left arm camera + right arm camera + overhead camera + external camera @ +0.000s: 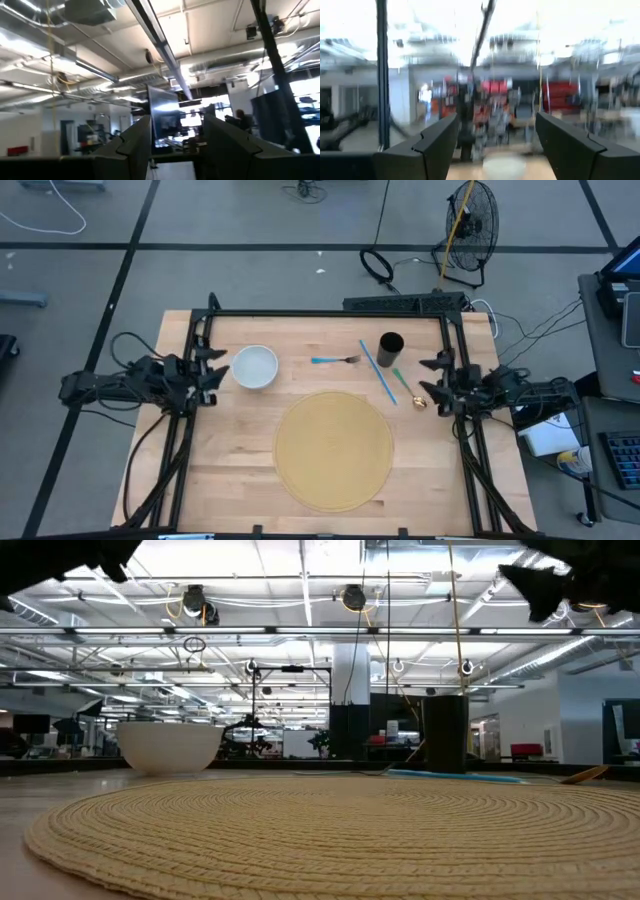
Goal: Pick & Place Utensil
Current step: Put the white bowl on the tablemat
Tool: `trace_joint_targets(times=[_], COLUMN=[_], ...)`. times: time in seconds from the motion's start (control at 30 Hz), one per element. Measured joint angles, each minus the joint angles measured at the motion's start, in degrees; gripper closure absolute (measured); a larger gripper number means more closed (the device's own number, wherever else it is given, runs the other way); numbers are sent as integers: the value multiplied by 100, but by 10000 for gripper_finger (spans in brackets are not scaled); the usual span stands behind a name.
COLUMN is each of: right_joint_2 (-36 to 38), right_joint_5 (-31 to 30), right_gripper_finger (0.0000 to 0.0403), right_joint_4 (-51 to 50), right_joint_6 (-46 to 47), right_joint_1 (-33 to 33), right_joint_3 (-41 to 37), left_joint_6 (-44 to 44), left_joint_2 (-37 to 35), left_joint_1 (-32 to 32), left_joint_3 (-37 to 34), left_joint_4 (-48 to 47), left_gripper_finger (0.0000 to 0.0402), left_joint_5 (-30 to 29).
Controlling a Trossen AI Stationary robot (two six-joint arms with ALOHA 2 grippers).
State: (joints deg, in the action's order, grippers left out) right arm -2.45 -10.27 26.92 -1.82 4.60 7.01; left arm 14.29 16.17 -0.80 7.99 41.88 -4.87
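A fork with a blue handle [335, 360] lies flat on the wooden table between a white bowl [254, 366] and a black cup [391, 344]. A long blue stick [378, 372] and a spoon with a green handle [402, 380] and a gold bowl [420, 401] lie to the right of the fork. A round woven placemat [333, 448] lies in the middle, toward the near edge. My left gripper [213, 370] is moving, part open, at the table's left edge beside the bowl. My right gripper [433, 383] is moving, part open, at the right edge, near the spoon. Both wrist views look out tilted upward into the room.
A black frame [330, 313] runs along the table's far, left and right edges. In the low view the bowl [170, 747] stands at the left and the cup [445, 733] at the right behind the placemat [330, 830]. A fan and cables lie on the floor beyond the table.
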Motion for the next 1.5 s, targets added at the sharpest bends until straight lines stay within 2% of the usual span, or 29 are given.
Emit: trace_joint_targets(times=[0.23,0.4,0.53,0.7,0.83,0.93,1.03,1.27,1.5], right_joint_2=[-635,-1213,-1804,-2758,-3479,-3970,-4288,-4401,-4370], right_joint_5=[443,388,196,-36,-498,-631,-610,-538,760], right_gripper_finger=[140,140,140,140,140,140,140,140,140], right_joint_4=[1480,1958,1311,210,-973,-1483,-1509,-1584,-1678], right_joint_6=[-928,-1154,-1282,-1289,-1008,-839,-805,-622,-206], right_joint_1=[-2,-2,-2,-2,-2,-2,-2,-2,0], right_joint_3=[89,185,824,1937,2818,3242,3438,3485,3486], left_joint_6=[495,317,40,-211,-853,-1377,-1659,-2043,-1871], left_joint_2=[115,187,537,1179,1802,2375,2956,4160,5221], left_joint_1=[3,3,1,1,-152,-419,-789,-2068,-3504], left_joint_3=[646,1235,1759,2362,3052,3539,3977,5130,5857], left_joint_4=[-194,-1390,-2499,-3398,-4666,-5659,-6391,-7942,-8929], left_gripper_finger=[215,215,215,215,215,215,215,215,215], left_joint_5=[-71,-1171,-1936,-2329,-2521,-2467,-2192,-1266,-313])
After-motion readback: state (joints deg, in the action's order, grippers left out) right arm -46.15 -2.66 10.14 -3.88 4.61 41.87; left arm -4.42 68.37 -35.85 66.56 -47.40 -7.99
